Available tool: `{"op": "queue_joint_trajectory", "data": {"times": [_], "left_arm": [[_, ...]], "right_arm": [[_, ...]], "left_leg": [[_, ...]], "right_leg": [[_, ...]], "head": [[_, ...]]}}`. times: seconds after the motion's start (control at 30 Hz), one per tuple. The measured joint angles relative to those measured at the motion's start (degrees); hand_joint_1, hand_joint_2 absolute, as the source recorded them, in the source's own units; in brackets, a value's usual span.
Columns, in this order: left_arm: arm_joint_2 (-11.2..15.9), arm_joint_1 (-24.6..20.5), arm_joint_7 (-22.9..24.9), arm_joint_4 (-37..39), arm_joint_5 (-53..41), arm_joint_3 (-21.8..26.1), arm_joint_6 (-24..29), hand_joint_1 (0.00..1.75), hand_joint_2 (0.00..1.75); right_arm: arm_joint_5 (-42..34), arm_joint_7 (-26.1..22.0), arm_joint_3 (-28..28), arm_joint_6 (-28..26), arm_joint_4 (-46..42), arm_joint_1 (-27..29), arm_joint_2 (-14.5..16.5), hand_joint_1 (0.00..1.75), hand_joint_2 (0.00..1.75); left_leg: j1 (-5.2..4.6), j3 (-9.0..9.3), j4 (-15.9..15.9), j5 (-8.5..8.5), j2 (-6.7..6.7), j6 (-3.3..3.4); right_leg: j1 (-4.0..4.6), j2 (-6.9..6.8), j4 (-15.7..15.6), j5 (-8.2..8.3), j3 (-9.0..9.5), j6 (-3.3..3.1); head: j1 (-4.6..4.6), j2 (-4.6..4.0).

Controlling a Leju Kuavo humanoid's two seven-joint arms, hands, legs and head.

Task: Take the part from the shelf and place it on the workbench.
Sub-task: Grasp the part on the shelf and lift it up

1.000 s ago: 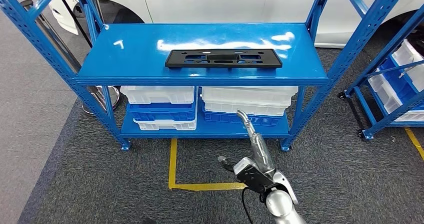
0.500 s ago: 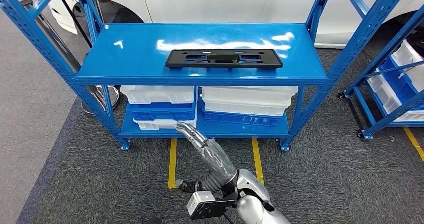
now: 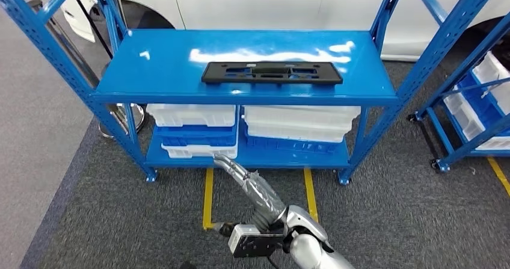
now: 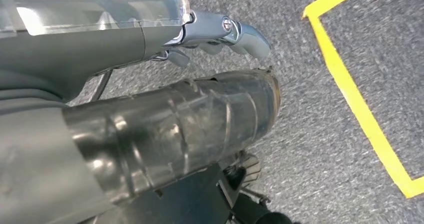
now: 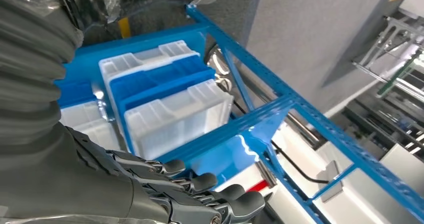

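The part is a long flat black plate with cut-outs, lying across the upper board of the blue shelf, near its front edge. My right hand is raised low in front of me, well below and short of the part. Its fingers are stretched out toward the lower shelf and hold nothing. In the right wrist view the dark fingers lie straight, side by side, before the shelf's bins. My left hand hangs over the grey carpet with its fingers free of anything.
White and blue bins are stacked on the lower board. Blue uprights frame the shelf. A second blue rack stands at the right. A white car is parked behind. Yellow tape marks the carpet.
My right arm has swung from the right of centre to the left and turned, so its fingers now point at the lower shelf's left half. The part has stayed put.
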Motion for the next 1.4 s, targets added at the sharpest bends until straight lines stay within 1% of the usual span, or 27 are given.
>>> {"op": "queue_joint_trajectory", "data": {"times": [0.1,0.17,0.2,0.27,0.3,0.33,0.37,0.4,0.43,0.5,0.53,0.63,0.7,0.8,0.83,0.87,0.9,0.97,1.03,1.1,1.17,1.2,1.23,1.3,1.33,1.37,1.4], "left_arm": [[0.04,0.09,-0.09,0.00,0.28,-0.03,0.01,0.00,0.00],[0.07,0.12,-0.12,0.01,0.34,-0.04,0.01,0.00,0.00],[0.08,0.12,-0.14,0.02,0.36,-0.05,0.01,0.00,0.00],[0.10,0.25,-0.16,0.04,0.44,-0.07,0.02,0.00,0.00],[0.11,0.35,-0.15,0.05,0.48,-0.08,0.03,0.00,0.00],[0.13,0.49,-0.14,0.05,0.50,-0.08,0.04,0.00,0.00],[0.16,0.61,-0.12,0.06,0.50,-0.08,0.05,0.00,0.00],[0.20,0.68,-0.10,0.07,0.50,-0.08,0.05,0.00,0.00],[0.24,0.70,-0.09,0.07,0.50,-0.08,0.05,0.00,0.00],[0.27,0.61,-0.07,0.09,0.50,-0.09,0.05,0.00,0.00],[0.27,0.57,-0.07,0.11,0.50,-0.10,0.05,0.00,0.00],[0.35,0.66,-0.04,0.15,0.50,-0.12,0.07,0.00,0.00],[0.40,0.69,-0.04,0.15,0.50,-0.13,0.07,0.00,0.00],[0.41,0.62,-0.03,0.15,0.53,-0.13,0.07,0.00,0.00],[0.41,0.66,-0.02,0.15,0.57,-0.13,0.07,0.00,0.00],[0.42,0.71,-0.01,0.15,0.62,-0.12,0.07,0.00,0.00],[0.42,0.75,0.00,0.15,0.67,-0.12,0.06,0.00,0.00],[0.40,0.76,-0.01,0.16,0.70,-0.12,0.00,0.00,0.00],[0.37,0.71,-0.01,0.19,0.70,-0.12,-0.08,0.00,0.00],[0.36,0.68,0.03,0.20,0.67,-0.13,-0.15,0.00,0.00],[0.37,0.63,0.09,0.21,0.56,-0.17,-0.30,0.00,0.00],[0.38,0.58,0.13,0.21,0.44,-0.22,-0.40,0.00,0.00],[0.39,0.54,0.19,0.21,0.27,-0.33,-0.46,0.00,0.00],[0.40,0.50,0.32,0.21,-0.21,-0.64,-0.40,0.00,0.00],[0.40,0.50,0.39,0.21,-0.39,-0.79,-0.27,0.00,0.00],[0.40,0.51,0.45,0.21,-0.50,-0.89,-0.14,0.00,0.00],[0.42,0.52,0.49,0.21,-0.52,-0.93,-0.06,0.00,0.00]], "right_arm": [[-0.62,0.29,0.01,0.11,0.09,-0.18,-0.31,0.00,1.75],[-0.80,0.38,0.01,-0.02,-0.05,-0.26,-0.43,0.00,1.75],[-0.86,0.43,0.01,-0.15,-0.17,-0.36,-0.46,0.00,1.75],[-0.92,0.57,-0.01,-0.46,-0.34,-0.55,-0.61,0.00,1.75],[-0.92,0.62,-0.01,-0.58,-0.38,-0.58,-0.73,0.00,1.75],[-0.92,0.65,-0.02,-0.67,-0.38,-0.57,-0.87,0.00,1.75],[-0.92,0.67,-0.02,-0.72,-0.38,-0.55,-0.99,0.00,1.75],[-0.92,0.67,-0.03,-0.76,-0.39,-0.55,-1.07,0.00,1.75],[-0.92,0.67,-0.03,-0.80,-0.42,-0.56,-1.11,0.00,1.75],[-0.92,0.68,-0.04,-0.89,-0.56,-0.63,-1.17,0.00,1.75],[-0.93,0.69,-0.05,-0.92,-0.67,-0.67,-1.20,0.00,1.75],[-0.94,0.72,-0.10,-1.02,-0.87,-0.74,-1.33,0.00,1.75],[-0.94,0.71,-0.15,-1.03,-1.00,-0.77,-1.43,0.00,1.75],[-0.84,0.96,-0.26,-1.40,-1.17,-0.70,-1.57,0.00,1.75],[-0.75,1.11,-0.32,-1.66,-1.17,-0.64,-1.66,0.00,1.75],[-0.56,1.29,-0.41,-1.98,-1.17,-0.60,-1.78,0.00,1.75],[-0.33,1.40,-0.51,-2.34,-1.19,-0.60,-1.87,0.00,1.75],[0.27,1.55,-0.78,-3.22,-1.36,-0.71,-2.00,0.00,1.75],[1.31,1.45,-1.10,-4.48,-1.69,-0.93,-2.02,0.00,1.75],[2.90,1.08,-1.44,-6.36,-2.07,-1.03,-2.04,0.00,1.75],[4.51,0.52,-1.72,-8.15,-2.49,-0.99,-2.06,0.00,1.75],[5.41,0.10,-1.79,-9.11,-2.74,-0.98,-2.03,0.00,1.75],[6.36,-0.44,-1.81,-10.25,-3.02,-0.93,-1.98,0.00,1.75],[8.20,-1.39,-1.81,-12.69,-3.45,-0.62,-1.82,0.00,1.75],[8.86,-1.59,-1.81,-13.51,-3.56,-0.35,-1.76,0.00,1.75],[9.35,-1.48,-1.81,-13.92,-3.58,-0.06,-1.72,0.00,1.75],[9.70,-1.20,-1.81,-14.04,-3.57,0.15,-1.74,0.00,1.75]], "left_leg": [[0.01,-0.18,0.08,-0.17,0.01,-0.74],[0.12,-0.49,0.96,-1.03,0.06,-1.26],[0.20,-1.39,2.88,-2.13,0.07,-1.55],[0.46,-5.17,9.99,-5.08,0.11,-2.08],[0.61,-7.26,13.49,-5.99,0.11,-2.26],[0.76,-8.73,15.54,-5.94,0.11,-2.39],[0.89,-9.18,15.43,-4.78,0.12,-2.47],[1.04,-8.64,13.32,-2.76,0.12,-2.52],[1.20,-7.28,9.64,-0.31,0.13,-2.55],[1.19,-4.70,3.32,2.33,0.06,-2.43],[1.10,-4.07,1.67,2.66,0.00,-2.24],[0.89,-3.96,0.95,2.68,-0.12,-1.10],[0.93,-3.80,0.52,3.02,-0.06,-0.16],[0.60,-3.80,0.36,3.14,0.06,0.65],[0.39,-3.82,0.38,3.13,0.07,0.75],[0.15,-3.79,0.39,3.11,0.05,0.85],[-0.08,-3.72,0.40,3.08,0.01,0.93],[-0.44,-3.48,0.40,3.00,-0.08,1.04],[-0.72,-3.51,0.50,2.88,-0.10,0.96],[-0.75,-3.65,0.51,2.83,-0.05,0.65],[-0.79,-3.61,0.63,2.57,-0.01,0.23],[-0.77,-3.96,1.61,1.77,0.00,-0.09],[-0.66,-4.85,3.72,0.40,0.00,-0.47],[0.00,-8.14,10.79,-3.23,0.01,-1.29],[0.35,-9.75,14.05,-4.36,0.02,-1.66],[0.69,-10.61,15.67,-4.42,0.03,-2.01],[1.02,-10.39,15.06,-3.32,0.05,-2.35]], "right_leg": [[0.27,0.14,-0.37,-0.49,0.00,-0.78],[0.09,0.04,-0.82,-0.46,0.39,-1.31],[-0.04,-0.04,-1.09,-0.44,0.62,-1.57],[-0.06,-0.16,-1.29,-0.49,0.86,-1.87],[-0.04,-0.17,-1.29,-0.53,0.87,-1.97],[-0.04,-0.15,-1.28,-0.56,0.91,-1.99],[-0.06,-0.09,-1.27,-0.61,1.00,-1.99],[-0.10,-0.03,-1.26,-0.68,1.15,-1.93],[-0.16,0.03,-1.23,-0.79,1.35,-1.78],[-0.10,0.11,-1.15,-0.97,1.47,-1.21],[-0.05,0.13,-1.12,-0.98,1.40,-0.86],[-0.04,0.14,-1.19,-0.85,1.26,0.15],[-0.15,0.07,0.67,-2.22,0.48,0.63],[-0.04,0.01,11.10,-7.43,-4.48,0.74],[0.03,0.01,14.21,-8.36,-6.04,0.66],[0.11,0.01,15.27,-8.10,-6.63,0.48],[0.25,0.01,14.00,-6.76,-6.08,0.15],[0.83,0.02,6.42,-2.76,-2.43,-0.96],[1.36,-0.06,0.02,-0.71,0.61,-1.73],[1.59,-0.08,-1.38,-0.64,1.16,-1.81],[1.28,-0.06,-1.94,-0.38,1.47,-1.98],[0.99,-0.12,-2.34,-0.21,1.72,-2.12],[0.71,-0.21,-2.70,-0.06,1.96,-2.25],[0.53,-0.40,-2.91,-0.02,2.11,-2.38],[0.48,-0.44,-2.88,-0.06,2.10,-2.37],[0.40,-0.47,-2.82,-0.13,2.09,-2.29],[0.25,-0.44,-2.68,-0.23,2.09,-2.13]], "head": [[-0.02,0.00],[-0.05,0.00],[-0.08,0.00],[-0.13,0.00],[-0.12,0.00],[-0.13,0.00],[-0.12,0.00],[-0.14,0.00],[-0.13,0.00],[-0.13,0.00],[-0.11,0.00],[-0.11,0.00],[-0.11,0.00],[-0.10,0.00],[-0.10,0.00],[-0.11,0.00],[-0.10,0.00],[-0.10,0.00],[-0.12,0.00],[-0.12,0.00],[-0.11,0.00],[-0.16,0.00],[-0.19,0.00],[-0.25,0.00],[-0.25,0.00],[-0.25,0.00],[-0.26,0.00]]}}
